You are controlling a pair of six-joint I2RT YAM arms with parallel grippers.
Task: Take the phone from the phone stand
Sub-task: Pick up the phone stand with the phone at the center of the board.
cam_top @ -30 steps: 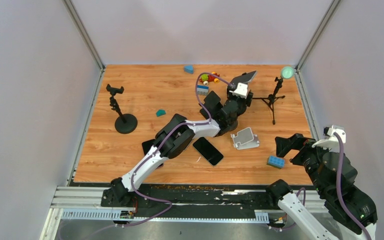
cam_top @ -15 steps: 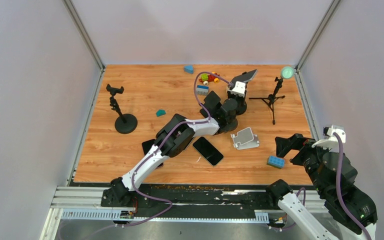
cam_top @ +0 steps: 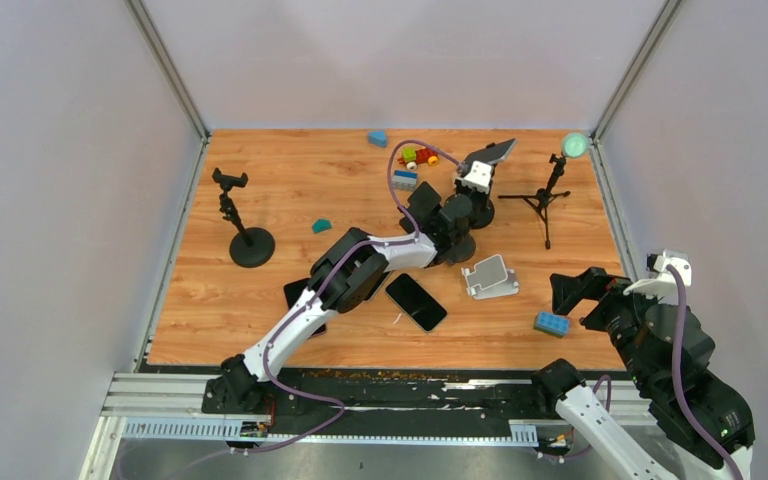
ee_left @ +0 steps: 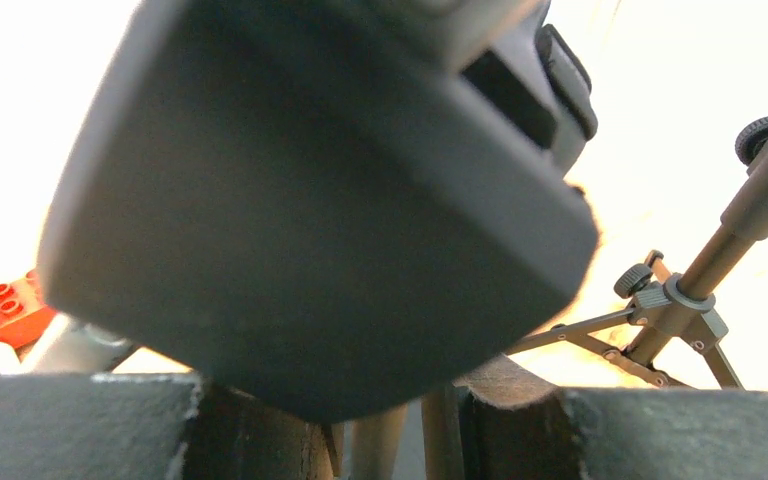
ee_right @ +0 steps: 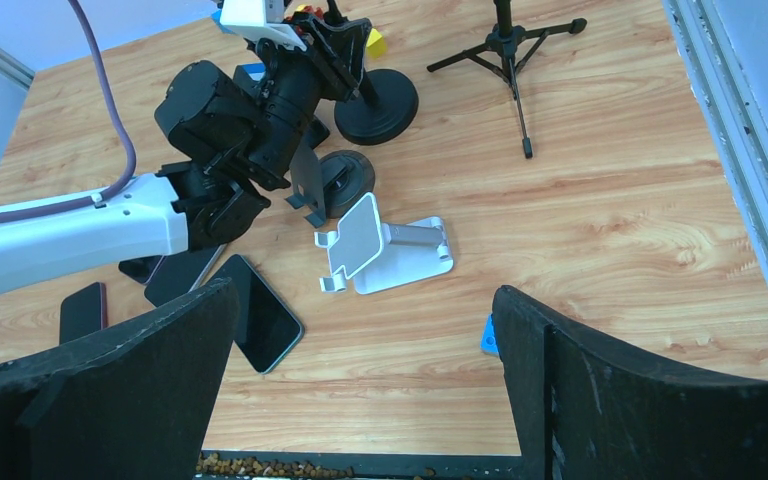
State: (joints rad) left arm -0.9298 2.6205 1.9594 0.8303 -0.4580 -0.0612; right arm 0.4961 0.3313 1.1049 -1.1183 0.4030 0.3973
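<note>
That phone [cam_top: 493, 151] is rigid, slick glass, so pinch its long edges; can't tell whether your left claw [cam_top: 480, 166] is clenched.

Plain pale grey walls [cam_top: 400, 60] enclosed the orange-brown wooden tabletop [cam_top: 290, 180] at nine, twelve and three o'clock; aluminium rail [cam_top: 160, 395] at six.

No readable text, brand, number or sign in any view. Propped phone [cam_top: 491, 152]: dark face, no lettering legible. Flat phone [cam_top: 416, 301] on table [cam_top: 260, 290]: screen blank. Left wrist view blurred, too close to read anything.
</note>
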